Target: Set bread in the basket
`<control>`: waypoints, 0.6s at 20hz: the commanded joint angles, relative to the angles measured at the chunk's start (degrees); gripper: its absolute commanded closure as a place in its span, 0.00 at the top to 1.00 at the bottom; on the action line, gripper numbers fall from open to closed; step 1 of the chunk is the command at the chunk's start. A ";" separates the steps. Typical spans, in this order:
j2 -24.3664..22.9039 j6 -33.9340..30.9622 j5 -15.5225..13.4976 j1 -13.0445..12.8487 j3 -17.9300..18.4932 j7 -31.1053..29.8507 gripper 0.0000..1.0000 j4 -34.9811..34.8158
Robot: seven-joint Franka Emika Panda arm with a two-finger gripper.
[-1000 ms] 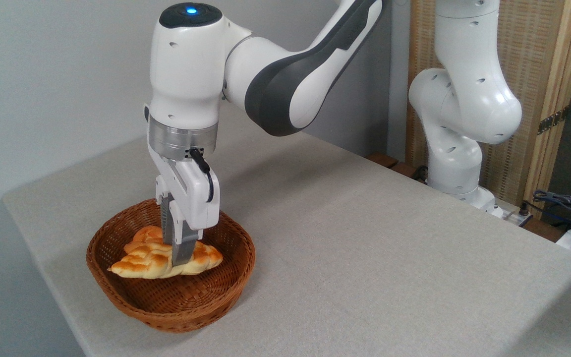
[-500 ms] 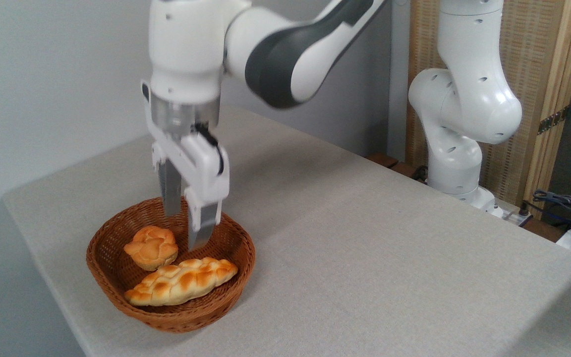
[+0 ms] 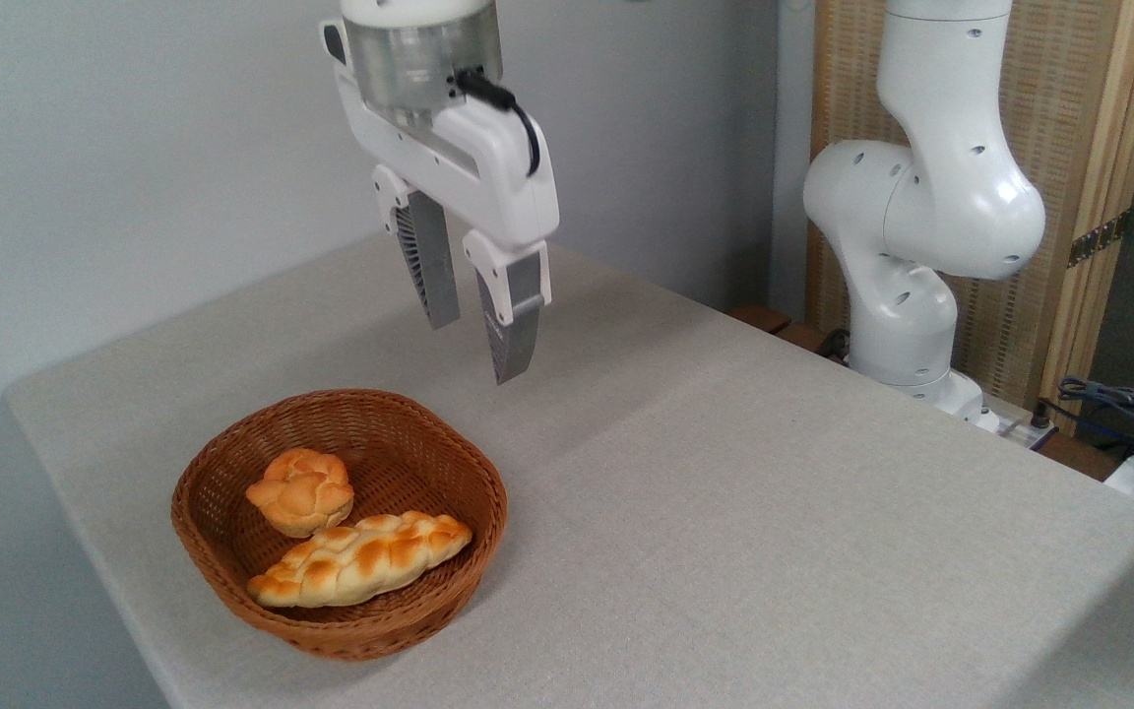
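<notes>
The bread (image 3: pixel 360 572) lies in the basket (image 3: pixel 484 471) beside a round bun (image 3: pixel 301 491); the tool (image 3: pixel 480 349) hangs above, fingers spread, empty.

No text, label, brand or number can be read anywhere. The arm (image 3: pixel 921 207) bears no legible marking.

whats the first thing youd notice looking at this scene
The brown wicker basket near the table's front left corner stands out first, holding a long braided bread along its near side and a small round bun just behind it. Above and to the right, the white gripper hangs open and empty, well clear of the basket. The arm's bulky white base stands at the table's far right edge.
</notes>
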 commanded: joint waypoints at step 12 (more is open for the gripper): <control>0.93 -1.17 2.91 0.54 -1.15 -2.89 1.00 4.17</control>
